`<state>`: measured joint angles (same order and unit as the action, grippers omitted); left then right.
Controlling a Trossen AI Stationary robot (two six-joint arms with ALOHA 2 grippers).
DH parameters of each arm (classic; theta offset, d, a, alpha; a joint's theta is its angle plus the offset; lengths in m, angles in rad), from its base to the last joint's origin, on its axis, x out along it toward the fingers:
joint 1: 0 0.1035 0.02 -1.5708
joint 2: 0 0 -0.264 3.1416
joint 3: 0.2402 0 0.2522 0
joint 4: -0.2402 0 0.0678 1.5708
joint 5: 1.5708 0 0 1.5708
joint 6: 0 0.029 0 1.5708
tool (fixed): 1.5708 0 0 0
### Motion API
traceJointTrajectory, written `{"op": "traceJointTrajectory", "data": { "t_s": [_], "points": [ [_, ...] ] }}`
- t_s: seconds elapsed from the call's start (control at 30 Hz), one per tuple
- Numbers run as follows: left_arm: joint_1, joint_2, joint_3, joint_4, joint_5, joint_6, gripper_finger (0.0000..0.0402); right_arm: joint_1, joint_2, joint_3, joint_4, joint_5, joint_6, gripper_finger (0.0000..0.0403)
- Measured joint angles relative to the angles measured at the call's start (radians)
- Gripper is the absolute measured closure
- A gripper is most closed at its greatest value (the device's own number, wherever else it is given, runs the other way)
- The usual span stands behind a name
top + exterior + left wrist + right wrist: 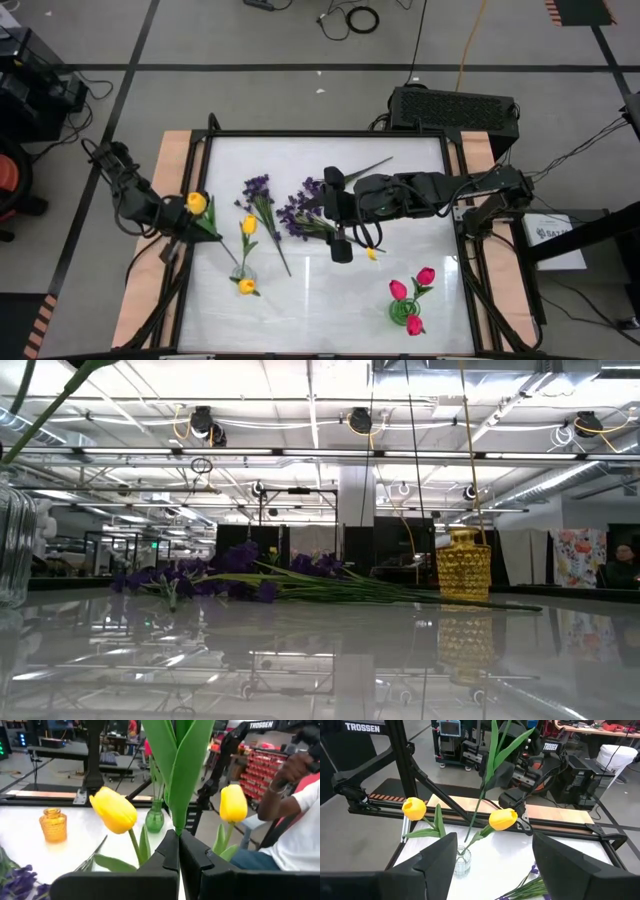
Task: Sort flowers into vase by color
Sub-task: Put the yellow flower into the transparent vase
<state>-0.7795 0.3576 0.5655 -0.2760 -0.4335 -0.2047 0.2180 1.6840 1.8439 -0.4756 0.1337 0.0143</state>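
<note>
My left gripper point(188, 222) is at the table's left edge, shut on a yellow tulip point(196, 203). A clear vase point(245, 272) on the near left holds two yellow tulips point(249, 225), also seen in the right wrist view point(502, 819). A green vase point(404, 312) near the right holds pink-red tulips point(426, 275). Purple sprigs point(258, 190) lie flat mid-table, and the low view shows them too point(200, 580). My right gripper point(337, 215) is open above the sprigs point(300, 212), its fingers spread wide point(495, 870). My left gripper pinches the yellow tulip by its green stem point(175, 826), just below the leaves, between its two shut fingers point(197, 857). The fingers come level from the table's left and lie across the stem. The leaves point(185, 765) stand upright above the fingers.
A small amber vase point(463, 565) stands on the table right of centre point(372, 254). A person sits beyond the table's right side point(295, 825). A raised dark frame point(330, 133) borders the white tabletop. Bare surface lies along the near middle.
</note>
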Motion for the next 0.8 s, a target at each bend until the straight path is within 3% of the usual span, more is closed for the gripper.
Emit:
{"op": "traceJointTrajectory", "data": {
  "t_s": [0.27,0.8],
  "points": [
    [-0.009,0.006,-0.097,0.062,0.000,-0.046,0.0401,0.000,0.000,0.000,0.000,0.000,0.000,0.0152],
    [-0.057,0.010,-0.156,0.119,-0.045,-0.043,0.0401,-0.003,0.000,0.000,0.021,0.000,-0.011,0.0152]
  ]
}}
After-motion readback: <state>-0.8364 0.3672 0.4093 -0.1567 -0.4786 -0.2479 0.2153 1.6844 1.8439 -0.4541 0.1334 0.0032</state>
